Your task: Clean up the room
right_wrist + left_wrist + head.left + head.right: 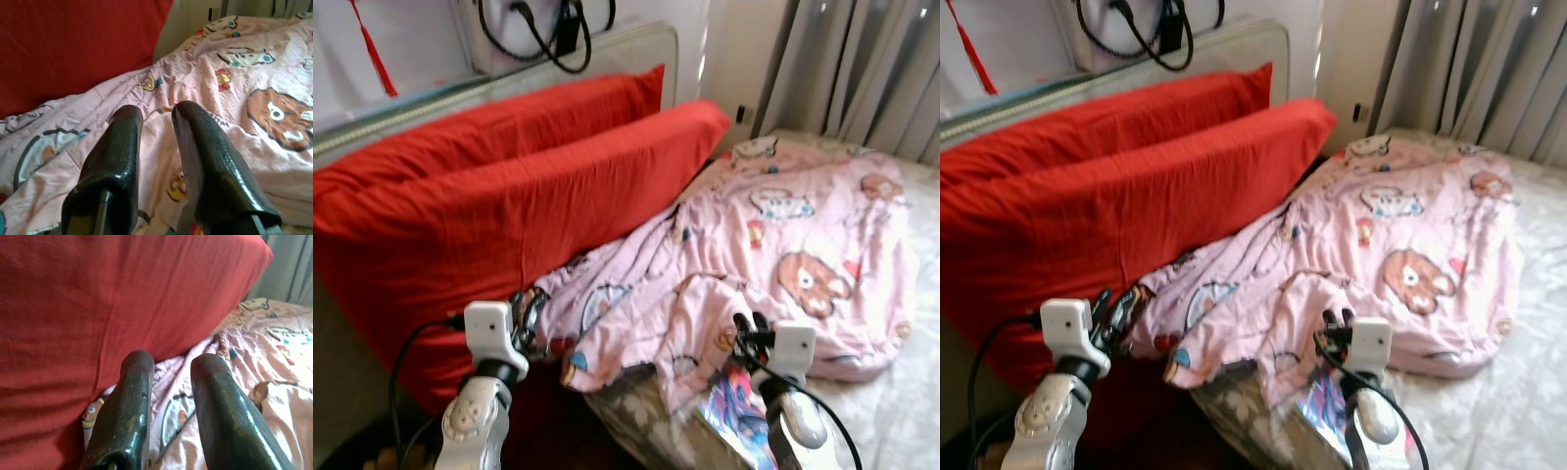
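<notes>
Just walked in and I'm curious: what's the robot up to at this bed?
The robot stands at the bed with both arms raised over a rumpled pink blanket. Its left gripper is near the blanket's edge beside two red pillows; its right gripper hovers over a bunched fold. Both are slightly open and hold nothing.

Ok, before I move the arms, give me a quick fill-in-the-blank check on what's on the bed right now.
1. The two big pillows leaning at the head of the bed are ____ in colour.
2. The crumpled blanket printed with cartoon bears is ____ in colour.
3. The left tool sits near the blanket's edge, below the ____.
4. Beyond the bed, the window is covered by grey ____.

Missing words: red; pink; pillows; curtains
</notes>
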Controlling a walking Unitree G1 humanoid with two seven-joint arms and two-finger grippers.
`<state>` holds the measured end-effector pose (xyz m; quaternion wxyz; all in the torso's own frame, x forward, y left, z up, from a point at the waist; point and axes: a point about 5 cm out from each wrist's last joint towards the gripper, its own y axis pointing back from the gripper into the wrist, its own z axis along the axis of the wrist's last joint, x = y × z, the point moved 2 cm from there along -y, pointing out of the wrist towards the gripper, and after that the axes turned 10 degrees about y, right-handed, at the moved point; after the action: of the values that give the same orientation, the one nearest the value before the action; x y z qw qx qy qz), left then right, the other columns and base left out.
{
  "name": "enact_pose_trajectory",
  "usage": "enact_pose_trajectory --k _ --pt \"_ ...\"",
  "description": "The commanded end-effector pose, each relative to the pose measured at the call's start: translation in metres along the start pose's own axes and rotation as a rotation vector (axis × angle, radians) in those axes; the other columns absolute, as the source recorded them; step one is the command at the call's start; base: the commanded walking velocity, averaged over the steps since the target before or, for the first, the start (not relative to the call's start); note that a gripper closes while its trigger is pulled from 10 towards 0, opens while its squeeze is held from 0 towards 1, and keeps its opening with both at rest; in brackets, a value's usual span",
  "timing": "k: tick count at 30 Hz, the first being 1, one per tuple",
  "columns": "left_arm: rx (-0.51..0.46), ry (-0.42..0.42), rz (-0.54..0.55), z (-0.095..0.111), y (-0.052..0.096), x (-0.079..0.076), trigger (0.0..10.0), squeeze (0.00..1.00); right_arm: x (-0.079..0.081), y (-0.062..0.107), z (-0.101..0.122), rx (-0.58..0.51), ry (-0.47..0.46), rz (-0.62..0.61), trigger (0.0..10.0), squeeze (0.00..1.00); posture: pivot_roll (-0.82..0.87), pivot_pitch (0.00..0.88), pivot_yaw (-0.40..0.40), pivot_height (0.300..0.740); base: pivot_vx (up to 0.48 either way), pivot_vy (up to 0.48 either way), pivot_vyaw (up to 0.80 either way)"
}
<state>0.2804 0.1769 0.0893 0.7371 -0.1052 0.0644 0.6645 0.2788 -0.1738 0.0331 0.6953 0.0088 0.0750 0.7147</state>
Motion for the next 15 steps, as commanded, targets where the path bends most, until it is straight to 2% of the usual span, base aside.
enact_pose_trajectory --k 1,11,15 --pt "0.001 0.001 -0.001 0.0010 0.0014 0.0010 10.0 0.00 -0.0029 0.0008 0.0010 -0.005 -0.009 -0.018 10.0 0.00 0.00 0.000 0.038 0.685 0.000 0.000 0.00" --pt "0.001 0.003 -0.005 0.0012 0.0016 0.0004 10.0 0.00 -0.0067 -0.0004 -0.0020 0.025 0.019 -0.046 10.0 0.00 0.00 0.000 0.039 0.685 0.000 0.000 0.00" --pt "0.002 0.003 -0.006 0.0012 0.0019 0.0001 10.0 0.00 -0.0064 -0.0009 -0.0038 0.036 0.021 -0.045 10.0 0.00 0.00 0.000 0.038 0.665 0.000 0.000 0.00"
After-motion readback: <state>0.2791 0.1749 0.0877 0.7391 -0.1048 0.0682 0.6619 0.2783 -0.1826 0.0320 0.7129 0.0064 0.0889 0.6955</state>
